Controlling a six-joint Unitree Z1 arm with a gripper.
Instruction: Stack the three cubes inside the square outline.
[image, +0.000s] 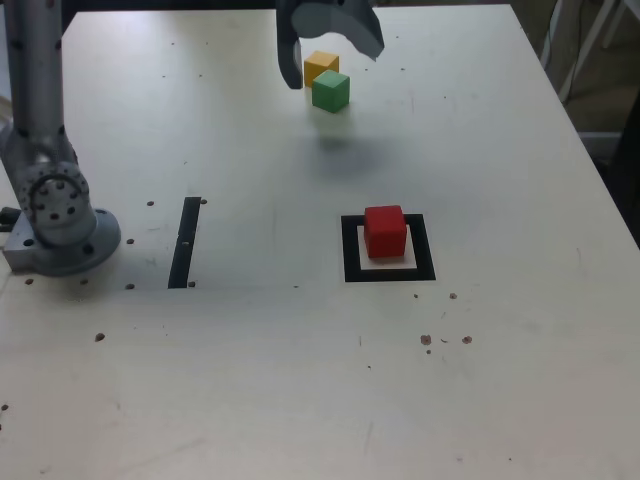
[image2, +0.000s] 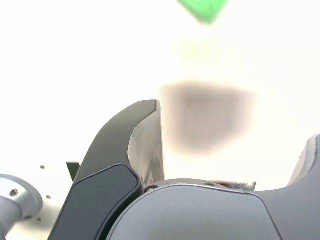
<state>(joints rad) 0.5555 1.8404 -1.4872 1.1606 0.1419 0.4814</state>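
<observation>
The red cube (image: 385, 231) stands inside the square outline (image: 349, 252), on its pale centre. Far back on the table, the green cube (image: 330, 91) sits just in front of the yellow cube (image: 320, 66), and the two touch or nearly touch. My gripper (image: 332, 55) hangs open above that pair, with nothing between its fingers and its shadow on the table in front of the green cube. In the wrist view the green cube (image2: 202, 10) shows only as a corner at the frame's edge, beyond the open gripper (image2: 235, 125). The yellow cube is out of the wrist view.
A straight black tape strip (image: 185, 242) lies on the table toward the exterior view's left. The arm's base (image: 60, 215) stands at the far left. The table's right edge (image: 600, 190) runs well to the right of the square outline.
</observation>
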